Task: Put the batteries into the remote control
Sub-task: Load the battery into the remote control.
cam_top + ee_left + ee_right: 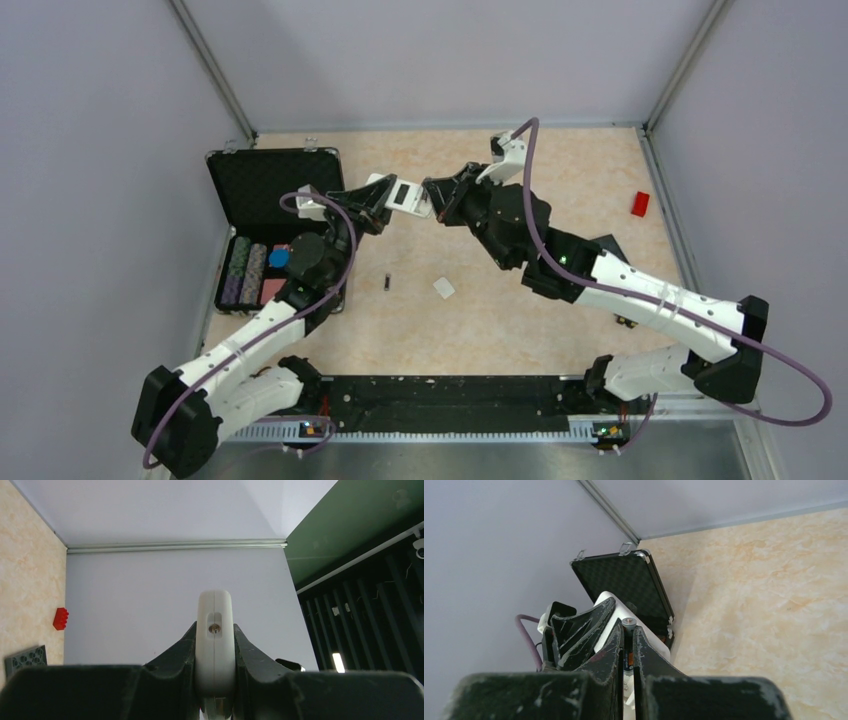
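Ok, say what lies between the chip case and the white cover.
A loose battery lies between case and cover; the top view shows it.

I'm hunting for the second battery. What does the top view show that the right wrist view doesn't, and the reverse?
Only the top view: a loose battery, the white cover piece and the red block. Only the right wrist view: a held battery, metal tip showing, pinched in the right gripper. Both: the remote control in the left gripper, and the open case.
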Motion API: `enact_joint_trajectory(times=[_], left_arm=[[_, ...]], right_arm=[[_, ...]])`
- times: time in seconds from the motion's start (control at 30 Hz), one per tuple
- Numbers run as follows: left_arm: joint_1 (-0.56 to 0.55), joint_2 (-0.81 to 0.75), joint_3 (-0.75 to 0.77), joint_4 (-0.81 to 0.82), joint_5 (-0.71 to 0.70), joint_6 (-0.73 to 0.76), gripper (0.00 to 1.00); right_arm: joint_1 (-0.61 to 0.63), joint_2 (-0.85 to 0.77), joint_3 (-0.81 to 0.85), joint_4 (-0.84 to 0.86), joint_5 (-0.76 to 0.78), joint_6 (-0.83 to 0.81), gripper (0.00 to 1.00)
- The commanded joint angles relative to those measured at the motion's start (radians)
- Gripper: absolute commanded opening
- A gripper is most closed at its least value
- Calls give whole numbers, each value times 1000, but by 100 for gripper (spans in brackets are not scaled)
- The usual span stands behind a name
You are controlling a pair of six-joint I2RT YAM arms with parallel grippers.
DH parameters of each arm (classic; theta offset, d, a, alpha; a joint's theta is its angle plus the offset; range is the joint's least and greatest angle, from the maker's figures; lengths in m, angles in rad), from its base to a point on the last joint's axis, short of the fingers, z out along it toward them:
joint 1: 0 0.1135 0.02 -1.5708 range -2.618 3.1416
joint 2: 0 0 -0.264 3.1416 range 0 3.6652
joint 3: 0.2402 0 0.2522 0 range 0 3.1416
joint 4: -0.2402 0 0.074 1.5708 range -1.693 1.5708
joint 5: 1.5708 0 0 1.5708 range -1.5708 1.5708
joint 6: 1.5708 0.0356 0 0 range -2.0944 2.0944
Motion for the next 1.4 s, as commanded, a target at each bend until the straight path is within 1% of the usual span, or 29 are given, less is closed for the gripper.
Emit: enact_joint_trajectory(times=[0.0, 0.17, 0.6, 0.83, 0.9, 1.07, 1.23, 1.37], left_arm=[[-13, -12, -6, 115, -61, -12, 0], [-32, -2, -11, 124, -82, -24, 0], [-47, 46, -29, 251, -133, -26, 0], [-49, 51, -35, 279, -134, -9, 0], [-50, 48, -41, 282, -139, -12, 0], [-50, 43, -46, 279, -144, -14, 0], [-50, 41, -54, 272, -148, -21, 0], [-50, 40, -63, 270, -149, -26, 0]], right_arm=[[19, 13, 24, 37, 73, -30, 1], [25, 46, 29, 38, 84, -54, 1], [29, 64, 14, 1, 108, -25, 3], [29, 91, 39, -39, 110, -5, 9], [31, 93, 44, -56, 129, 12, 12], [30, 93, 55, -94, 169, 41, 16], [31, 97, 65, -105, 172, 44, 23], [30, 96, 67, -116, 177, 51, 25]])
